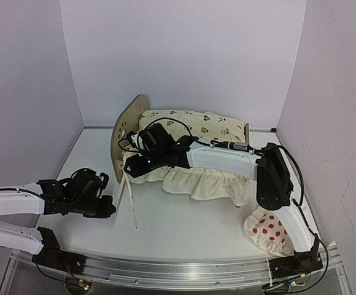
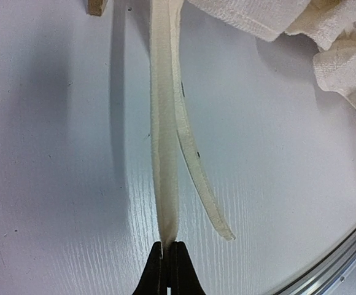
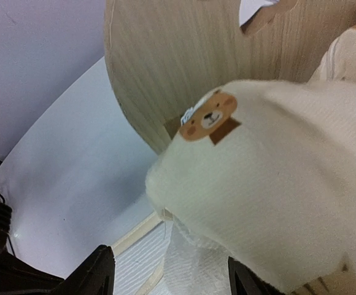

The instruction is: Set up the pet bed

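Observation:
The pet bed stands at the back of the table, its rounded plywood end board (image 1: 124, 126) (image 3: 178, 55) on the left. A cream animal-print cushion (image 1: 196, 126) (image 3: 276, 196) lies on it, with a frill (image 1: 208, 181) hanging over the front. My right gripper (image 1: 135, 165) (image 3: 169, 273) is open at the cushion's left corner. The corner and frill sit between its wide jaws, and the left finger (image 3: 98, 270) is clear of the cloth. My left gripper (image 1: 107, 206) (image 2: 167, 247) is shut on one cream tie strap (image 2: 164, 153) of the cushion. A second strap (image 2: 196, 166) lies loose beside it.
A white pillow with red dots (image 1: 269, 230) lies at the front right, against the right arm. A wooden leg of the bed (image 2: 96, 6) shows at the top of the left wrist view. The table's metal front rail (image 1: 178, 267) runs along the near edge.

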`<state>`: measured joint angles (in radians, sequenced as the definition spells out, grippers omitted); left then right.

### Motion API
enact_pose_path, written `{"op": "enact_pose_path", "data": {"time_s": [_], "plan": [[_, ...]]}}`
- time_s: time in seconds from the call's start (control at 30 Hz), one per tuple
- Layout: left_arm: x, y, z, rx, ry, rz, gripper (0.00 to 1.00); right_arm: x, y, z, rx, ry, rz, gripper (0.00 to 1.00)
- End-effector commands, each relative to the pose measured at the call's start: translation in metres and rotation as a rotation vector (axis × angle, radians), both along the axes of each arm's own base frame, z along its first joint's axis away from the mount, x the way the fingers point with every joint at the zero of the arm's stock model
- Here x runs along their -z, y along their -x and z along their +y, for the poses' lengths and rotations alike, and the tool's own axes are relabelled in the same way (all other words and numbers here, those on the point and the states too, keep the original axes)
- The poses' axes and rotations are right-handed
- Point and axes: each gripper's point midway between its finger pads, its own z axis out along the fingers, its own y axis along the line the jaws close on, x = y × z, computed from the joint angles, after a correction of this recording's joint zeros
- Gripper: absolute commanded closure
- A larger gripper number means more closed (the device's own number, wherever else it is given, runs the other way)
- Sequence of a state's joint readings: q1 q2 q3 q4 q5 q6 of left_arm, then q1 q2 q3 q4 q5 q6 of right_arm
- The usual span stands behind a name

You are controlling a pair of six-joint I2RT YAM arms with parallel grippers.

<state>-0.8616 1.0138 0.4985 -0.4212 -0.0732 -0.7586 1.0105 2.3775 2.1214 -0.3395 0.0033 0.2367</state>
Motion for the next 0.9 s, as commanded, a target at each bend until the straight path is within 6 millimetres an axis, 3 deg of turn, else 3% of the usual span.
{"op": "enact_pose_path", "data": {"time_s": [0.0, 0.2, 0.4, 0.5, 0.7, 0.87], "plan": [[-0.01, 0.004, -0.007, 0.032, 0.015, 0.018, 1.0, -0.038, -0.046, -0.009, 0.085, -0.067, -0.107, 0.35], [-0.014, 0.005, -0.008, 0.035, 0.02, 0.024, 1.0, -0.043, -0.063, -0.01, 0.115, -0.083, -0.137, 0.35], [-0.013, 0.006, -0.013, 0.052, 0.026, 0.041, 1.0, -0.024, -0.069, -0.011, 0.119, -0.087, -0.083, 0.34], [-0.015, 0.006, -0.015, 0.062, 0.029, 0.038, 1.0, -0.022, -0.055, -0.004, 0.052, -0.115, -0.025, 0.31], [-0.01, 0.013, -0.02, 0.086, 0.04, 0.079, 1.0, -0.048, -0.014, 0.003, -0.116, -0.199, 0.088, 0.25], [0.005, 0.023, -0.016, 0.079, 0.019, 0.133, 1.0, -0.065, 0.018, -0.009, -0.192, -0.221, 0.155, 0.21]]}}
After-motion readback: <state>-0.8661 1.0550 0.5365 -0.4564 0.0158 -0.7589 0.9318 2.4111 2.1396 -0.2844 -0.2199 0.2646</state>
